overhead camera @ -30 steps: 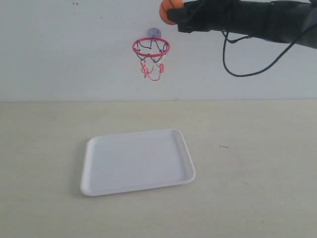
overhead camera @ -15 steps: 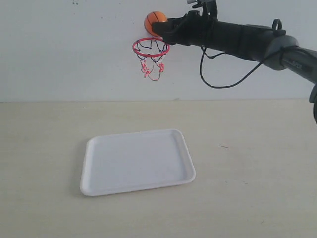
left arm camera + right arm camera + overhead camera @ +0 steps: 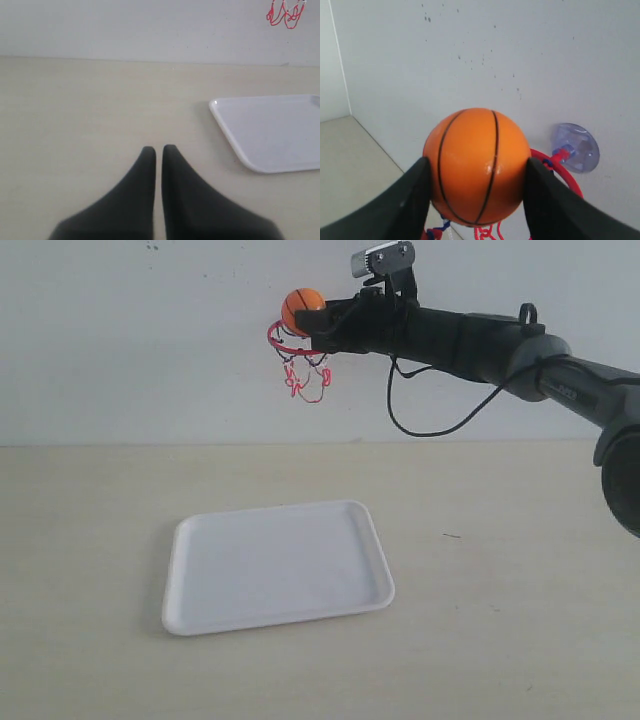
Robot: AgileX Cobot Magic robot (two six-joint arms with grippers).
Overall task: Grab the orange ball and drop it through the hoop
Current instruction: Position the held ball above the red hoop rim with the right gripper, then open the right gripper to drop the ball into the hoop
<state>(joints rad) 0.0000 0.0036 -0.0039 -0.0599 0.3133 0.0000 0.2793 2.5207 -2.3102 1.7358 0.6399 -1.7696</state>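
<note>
The small orange ball (image 3: 302, 310) with black seams is held just above the hoop (image 3: 290, 344), whose red ring and string net hang from the wall. My right gripper (image 3: 314, 322) is shut on the ball; in the right wrist view the ball (image 3: 477, 166) fills the gap between the dark fingers (image 3: 415, 195), with the red ring (image 3: 563, 175) and its clear suction cup (image 3: 575, 147) right behind it. My left gripper (image 3: 158, 150) hovers low over the table, shut and holding nothing. The net's lower tip (image 3: 285, 14) shows in the left wrist view.
A white tray (image 3: 275, 565) lies on the beige table below and slightly in front of the hoop; its corner (image 3: 270, 132) lies ahead of the left gripper. A black cable (image 3: 440, 420) loops under the right arm. The pale wall stands close behind.
The right arm has swung left and slightly down with the ball, from the right of the hoop to directly over its ring. The left gripper's earlier position is not shown.
</note>
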